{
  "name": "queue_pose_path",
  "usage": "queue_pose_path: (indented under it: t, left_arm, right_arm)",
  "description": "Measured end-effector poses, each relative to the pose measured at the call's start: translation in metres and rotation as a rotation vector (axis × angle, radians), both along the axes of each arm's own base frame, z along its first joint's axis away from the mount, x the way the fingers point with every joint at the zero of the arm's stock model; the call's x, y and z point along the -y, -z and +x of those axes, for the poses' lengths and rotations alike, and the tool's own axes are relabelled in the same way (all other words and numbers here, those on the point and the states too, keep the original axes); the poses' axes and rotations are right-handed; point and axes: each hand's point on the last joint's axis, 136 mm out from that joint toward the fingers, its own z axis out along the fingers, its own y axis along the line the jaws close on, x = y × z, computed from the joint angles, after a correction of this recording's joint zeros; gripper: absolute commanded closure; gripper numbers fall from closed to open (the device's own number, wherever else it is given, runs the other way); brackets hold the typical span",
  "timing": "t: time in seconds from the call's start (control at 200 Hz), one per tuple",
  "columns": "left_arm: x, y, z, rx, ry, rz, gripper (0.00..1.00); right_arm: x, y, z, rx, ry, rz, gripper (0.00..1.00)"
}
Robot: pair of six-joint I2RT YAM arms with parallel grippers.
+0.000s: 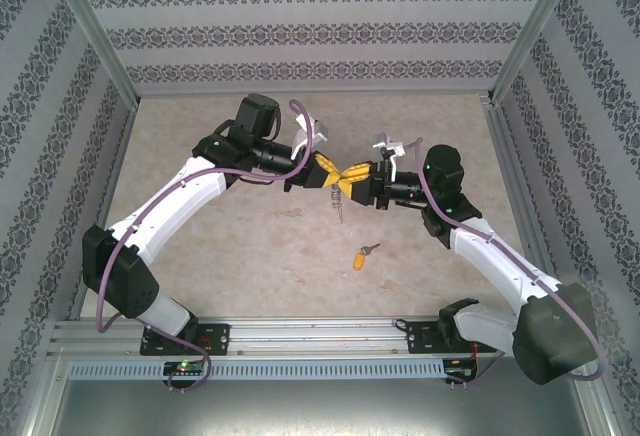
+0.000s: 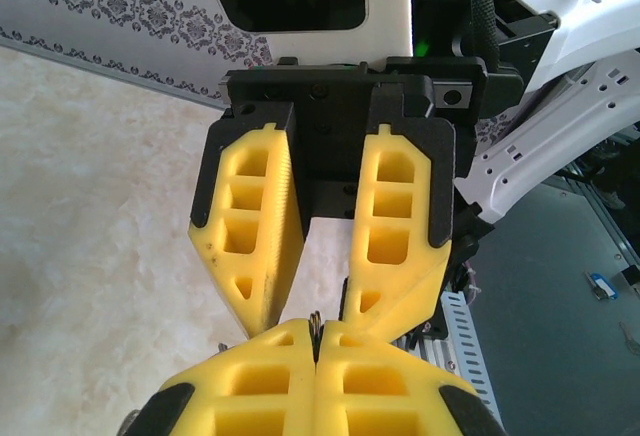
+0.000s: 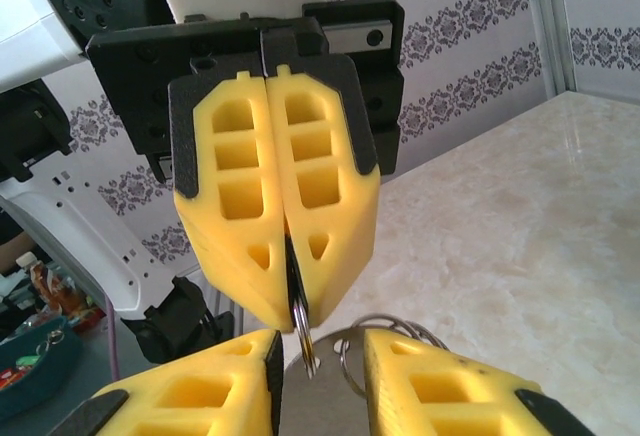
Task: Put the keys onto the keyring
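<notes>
- While the two arms are meeting tip to tip above the middle of the table (image 1: 230, 256), the left gripper (image 1: 331, 172) is reaching in from the left and the right gripper (image 1: 348, 180) is reaching in from the right.
- The left gripper's yellow fingers (image 3: 240, 206) are pressing flat against each other with no gap showing. At their tips they are pinching the dark edge of the keyring (image 3: 298, 318).
- The keyring is hanging down from that pinch, clear of the table. Its silvery wire loops (image 3: 350, 348) are dangling just beside the dark strip.
- The right gripper's jaws are standing partly apart, with one yellow finger (image 3: 195, 396) on either side of the hanging keyring. I cannot tell whether either pad is touching the metal, and the gripper is not visibly gripping anything.
- In the left wrist view, the right gripper's two fingers are spreading like a fork just above the closed tips of the left one, with a thin dark sliver of metal showing at the seam.
- The key (image 1: 364, 255), with its yellow-orange head and short silver blade, is lying flat on the table. It is nearer than the grippers, slightly to the right and well apart from the keyring, and neither gripper is touching it.
- Patterned walls (image 1: 300, 41) are enclosing the table on the left, right and far sides.
</notes>
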Motion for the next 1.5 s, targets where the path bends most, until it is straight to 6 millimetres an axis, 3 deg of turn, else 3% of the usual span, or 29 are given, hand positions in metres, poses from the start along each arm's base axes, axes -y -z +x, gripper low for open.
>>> queue_pose_path:
  t: [0.085, 0.19, 0.28, 0.35, 0.41, 0.54, 0.909, 1.339, 1.499]
  left_arm:
    - [0.0, 0.0, 0.001, 0.004, -0.001, -0.001, 1.0]
    - [0.0, 0.0, 0.004, 0.01, -0.006, -0.003, 1.0]
    - [0.0, 0.0, 0.005, 0.012, -0.009, -0.003, 1.0]
    - [0.001, 0.0, 0.007, 0.007, -0.022, -0.002, 0.77]
    - [0.002, 0.001, 0.013, 0.013, -0.053, -0.004, 0.63]
    - [-0.002, 0.005, 0.027, 0.01, -0.15, -0.024, 0.53]
    - [-0.019, -0.035, 0.037, 0.054, -0.307, -0.219, 0.52]
    - [-0.009, -0.016, 0.034, -0.048, -0.24, -0.315, 0.61]
    - [-0.007, -0.017, 0.033, -0.061, -0.217, -0.346, 0.62]
  right_arm:
    - [-0.001, -0.001, 0.001, 0.006, -0.003, 0.002, 0.81]
    - [-0.001, -0.002, -0.001, 0.017, -0.017, 0.002, 1.0]
    - [-0.002, -0.002, 0.0, 0.016, -0.02, 0.002, 1.0]
    - [-0.001, -0.001, 0.001, 0.02, -0.016, 0.001, 1.0]
    - [-0.001, -0.002, 0.002, 0.025, -0.01, 0.002, 1.0]
    - [0.004, -0.002, 0.009, 0.028, 0.014, 0.005, 1.0]
    - [0.014, -0.005, 0.023, 0.041, 0.092, 0.034, 1.0]
    - [0.018, -0.02, 0.028, 0.062, 0.125, 0.088, 1.0]
    - [0.019, -0.024, 0.029, 0.067, 0.134, 0.099, 1.0]
